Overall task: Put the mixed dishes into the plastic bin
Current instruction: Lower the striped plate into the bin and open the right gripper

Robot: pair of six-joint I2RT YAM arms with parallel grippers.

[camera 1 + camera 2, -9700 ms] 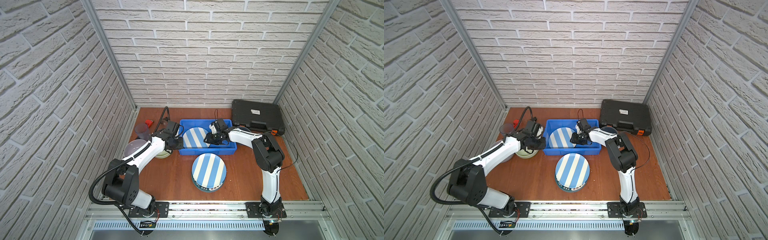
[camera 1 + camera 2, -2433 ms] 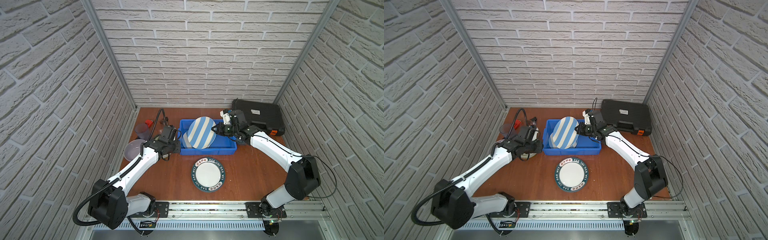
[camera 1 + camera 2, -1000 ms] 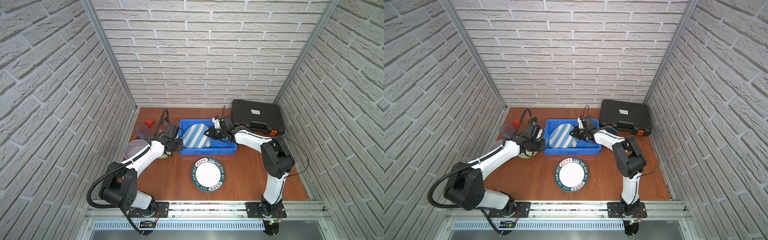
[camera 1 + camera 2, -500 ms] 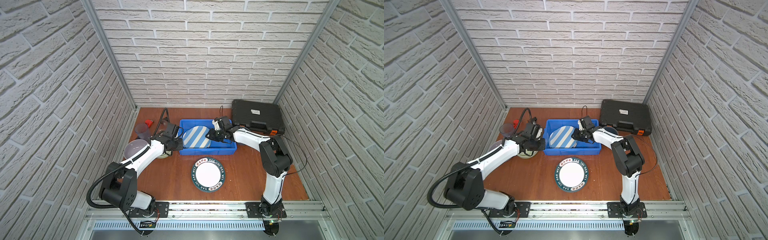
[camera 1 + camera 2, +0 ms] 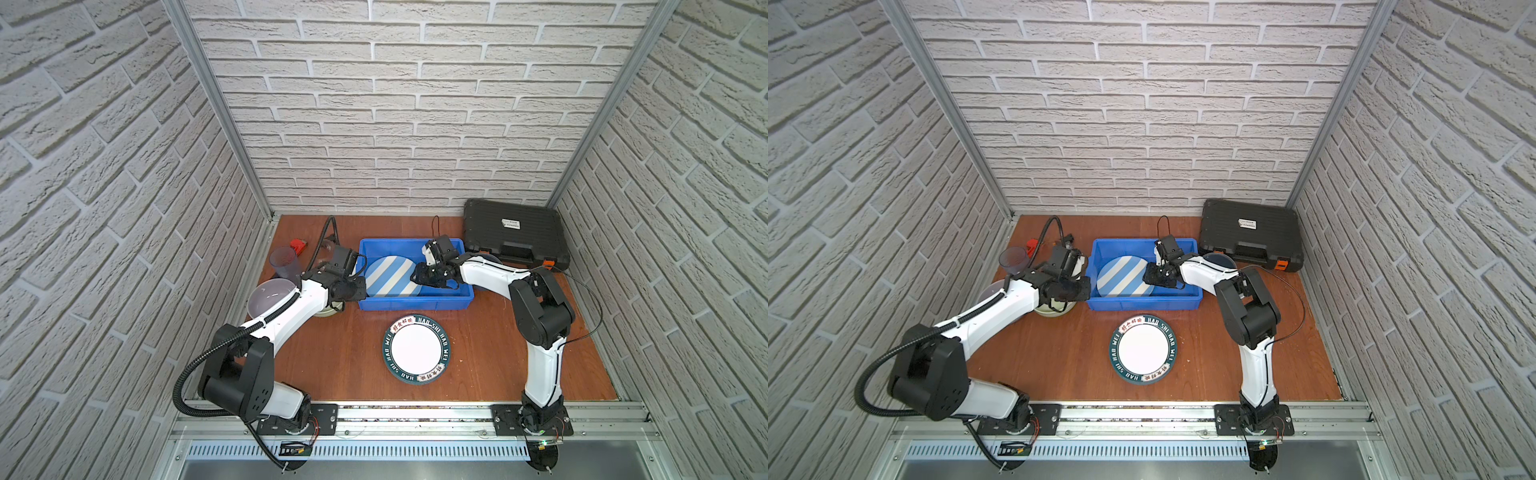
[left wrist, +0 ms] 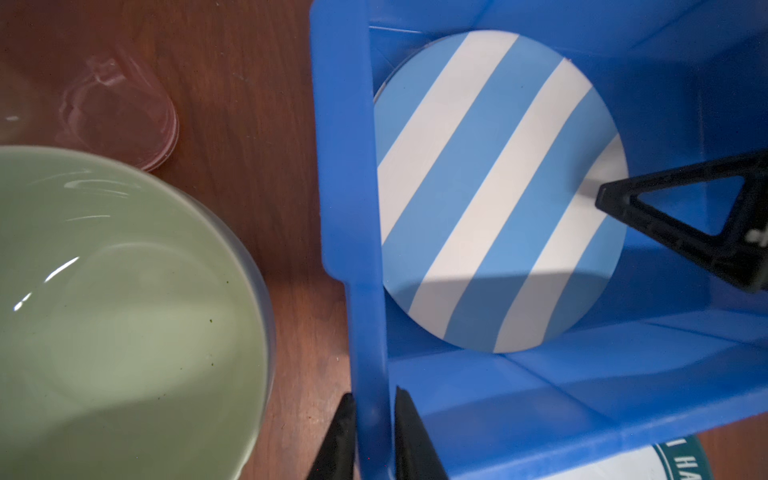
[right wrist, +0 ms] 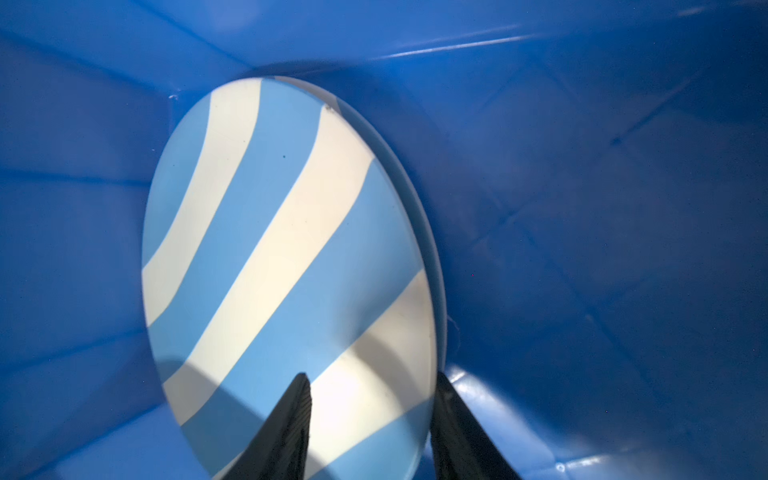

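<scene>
The plastic bin [image 5: 415,301] [image 5: 1142,303] is a bright blue tray at the back middle. A blue-white striped plate [image 5: 392,276] [image 5: 1123,276] [image 7: 282,257] lies inside it, on another plate whose rim [image 7: 432,232] just shows. My right gripper [image 5: 417,277] [image 5: 1148,277] [image 7: 372,378] is open at that plate's right edge, one finger over the plate and one beside the rim. My left gripper [image 5: 360,286] [image 6: 374,399] is shut on the bin's left wall [image 6: 345,166]. A teal-rimmed white plate [image 5: 417,347] [image 5: 1143,348] lies on the table in front of the bin.
A pale green bowl [image 6: 116,324] [image 5: 328,309] sits under my left arm, with a lavender bowl [image 5: 268,293], a bluish tumbler [image 5: 284,262] and a red wrench [image 5: 298,244] to its left. A dark blue bowl [image 5: 1221,259] and a black tool case [image 5: 513,237] stand right of the bin.
The striped plate has gone from tilted in my right gripper to lying flat in the bin, and the right jaws have spread apart. My left gripper has kept its hold on the bin wall.
</scene>
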